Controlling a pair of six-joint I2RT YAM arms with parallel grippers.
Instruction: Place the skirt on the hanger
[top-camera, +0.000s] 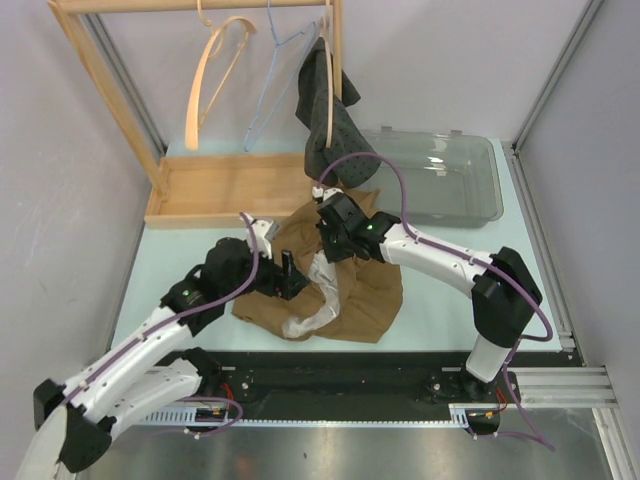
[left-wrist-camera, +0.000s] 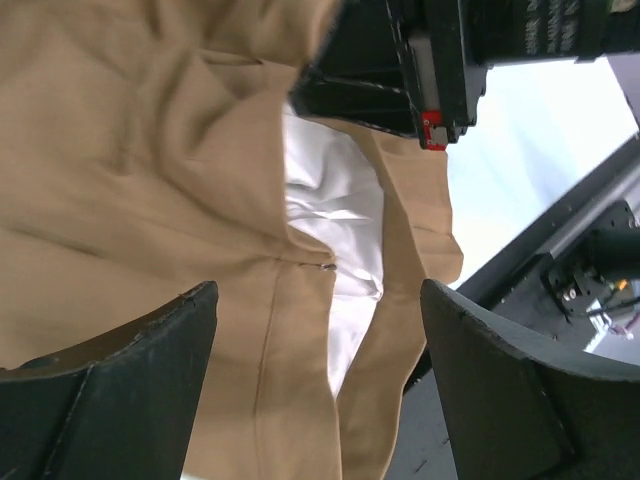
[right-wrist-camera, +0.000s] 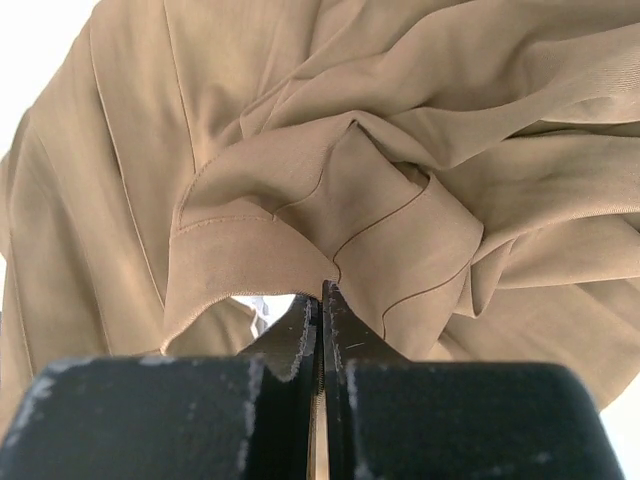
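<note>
Rack (top-camera: 220, 192) with hangers (top-camera: 193, 108) behind skirt (top-camera: 362, 300), clear bin (top-camera: 478, 205) alongside.

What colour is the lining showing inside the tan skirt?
White. The lining shows best in the left wrist view, between folds of the skirt.

Tan skirt (top-camera: 365, 300) with white lining (left-wrist-camera: 335, 200), dark speckled garment (top-camera: 330, 130), pale blue table (top-camera: 165, 255), light wooden rack (top-camera: 230, 185).

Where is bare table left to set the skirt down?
Bare table left of the skirt, in front of the rack's wooden tray; another patch between skirt and right arm's base. Crowded mid-table: left gripper and right gripper at the skirt, clear bin behind.
</note>
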